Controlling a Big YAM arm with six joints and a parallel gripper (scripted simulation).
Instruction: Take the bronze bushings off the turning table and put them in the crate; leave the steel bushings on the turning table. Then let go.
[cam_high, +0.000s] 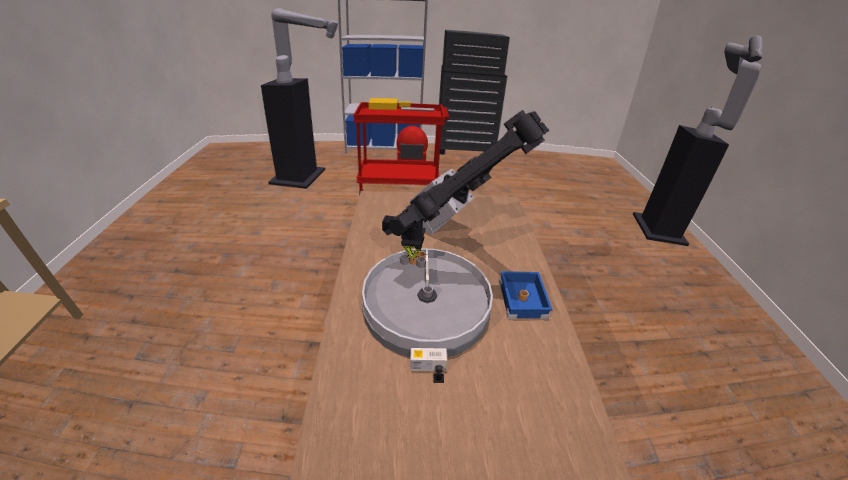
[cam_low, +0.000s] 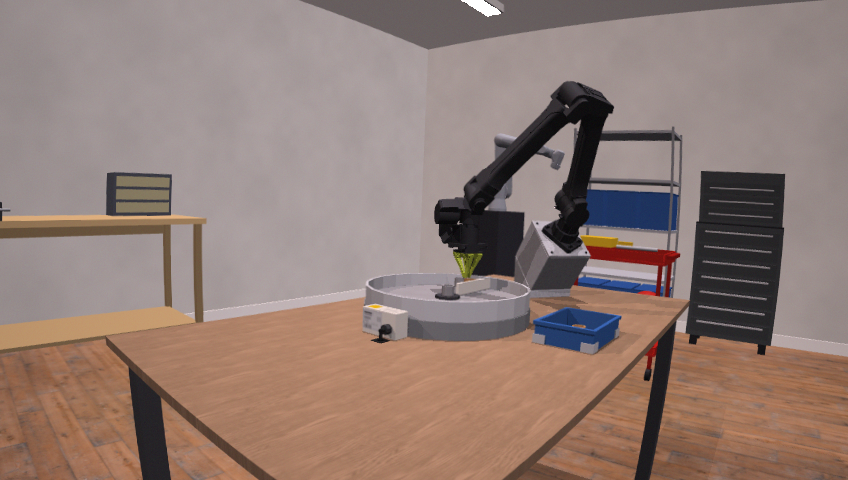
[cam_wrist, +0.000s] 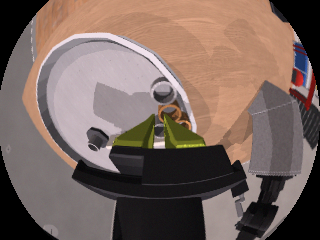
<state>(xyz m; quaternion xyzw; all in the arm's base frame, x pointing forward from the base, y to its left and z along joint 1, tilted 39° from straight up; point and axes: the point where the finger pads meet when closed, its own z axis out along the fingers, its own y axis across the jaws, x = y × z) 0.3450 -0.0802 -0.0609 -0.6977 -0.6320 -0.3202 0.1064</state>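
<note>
The round grey turning table (cam_high: 398, 318) (cam_low: 452, 324) (cam_wrist: 70, 82) bears two bronze bushings close together near its far rim, one bronze bushing (cam_wrist: 169, 111) beside my fingertips and another bronze bushing (cam_wrist: 185, 124) nearer the rim. A steel bushing (cam_wrist: 163, 92) stands on one side of them; another steel bushing (cam_wrist: 159, 132) shows partly behind my fingers. My gripper (cam_high: 412, 256) (cam_low: 467, 276) (cam_wrist: 159, 117) is nearly closed and empty, pointing down just above this cluster. The blue crate (cam_high: 527, 313) (cam_low: 562, 336) right of the turning table holds one bronze bushing (cam_high: 523, 295) (cam_low: 579, 325).
A dark hub (cam_high: 427, 295) (cam_low: 447, 295) (cam_wrist: 97, 135) stands at the turning table's centre. A thin pale bar (cam_high: 426, 270) (cam_low: 474, 286) runs from near the hub to the far rim, right of the cluster. A white control box (cam_high: 428, 360) (cam_low: 384, 321) sits at the front.
</note>
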